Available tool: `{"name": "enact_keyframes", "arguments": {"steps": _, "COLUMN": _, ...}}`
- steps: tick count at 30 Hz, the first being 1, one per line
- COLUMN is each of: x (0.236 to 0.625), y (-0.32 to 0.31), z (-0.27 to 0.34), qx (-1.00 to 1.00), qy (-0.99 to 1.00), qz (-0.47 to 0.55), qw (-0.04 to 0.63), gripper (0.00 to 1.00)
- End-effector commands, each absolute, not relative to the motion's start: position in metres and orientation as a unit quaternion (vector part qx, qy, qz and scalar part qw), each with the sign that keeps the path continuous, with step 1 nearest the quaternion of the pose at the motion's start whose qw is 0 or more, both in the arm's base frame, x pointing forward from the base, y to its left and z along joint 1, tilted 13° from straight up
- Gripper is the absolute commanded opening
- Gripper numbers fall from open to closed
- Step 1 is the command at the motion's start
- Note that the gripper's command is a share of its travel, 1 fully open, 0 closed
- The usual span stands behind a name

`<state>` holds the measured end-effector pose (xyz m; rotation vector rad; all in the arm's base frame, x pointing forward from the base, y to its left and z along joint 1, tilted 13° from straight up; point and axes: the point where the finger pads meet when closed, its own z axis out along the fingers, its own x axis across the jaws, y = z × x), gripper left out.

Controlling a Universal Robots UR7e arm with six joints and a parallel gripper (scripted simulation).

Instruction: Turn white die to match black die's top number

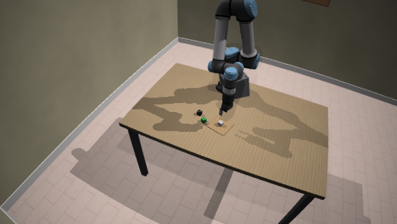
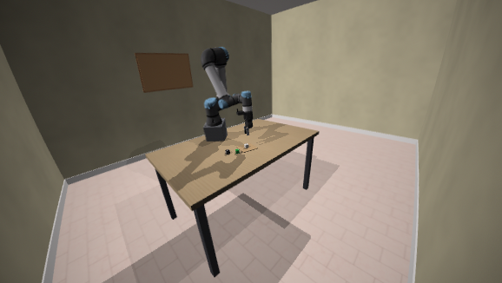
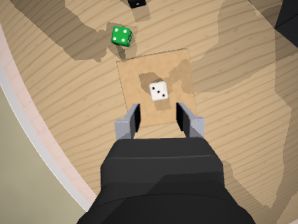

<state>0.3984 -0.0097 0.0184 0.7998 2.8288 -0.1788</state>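
The white die [image 1: 220, 123] [image 2: 246, 146] [image 3: 158, 91] lies on the thin square mat [image 1: 224, 132] [image 3: 132, 70]. In the wrist view its face toward the camera shows three pips in a diagonal. The black die [image 1: 199, 113] [image 2: 227, 152] [image 3: 136, 2] lies on the table off the mat, cut off by the wrist view's top edge; its top number cannot be read. My gripper [image 1: 222, 110] [image 2: 247, 132] [image 3: 158, 111] points down, open and empty, above the table on the robot base's side of the white die. It touches no die.
A green die [image 1: 204, 120] [image 2: 237, 151] [image 3: 121, 36] lies just off one corner of the mat, between the mat and the black die, with four pips toward the wrist camera. The robot's base [image 1: 242, 86] [image 2: 215, 131] stands at the table's back edge.
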Motion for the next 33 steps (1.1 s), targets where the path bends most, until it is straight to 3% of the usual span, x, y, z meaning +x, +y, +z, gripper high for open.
{"name": "enact_keyframes", "arguments": {"steps": 1, "x": 0.399, "y": -0.009, "z": 0.02, "qx": 0.272, "qy": 0.955, "qz": -0.074, "qw": 0.096, "gripper": 0.87}}
{"name": "enact_keyframes", "arguments": {"steps": 4, "x": 0.399, "y": -0.009, "z": 0.02, "qx": 0.272, "qy": 0.955, "qz": -0.074, "qw": 0.096, "gripper": 0.87}}
{"name": "enact_keyframes", "arguments": {"steps": 5, "x": 0.399, "y": -0.009, "z": 0.02, "qx": 0.272, "qy": 0.955, "qz": -0.074, "qw": 0.096, "gripper": 1.0}}
{"name": "enact_keyframes", "arguments": {"steps": 33, "x": 0.396, "y": -0.004, "z": 0.048, "qx": 0.274, "qy": 0.955, "qz": -0.073, "qw": 0.087, "gripper": 1.0}}
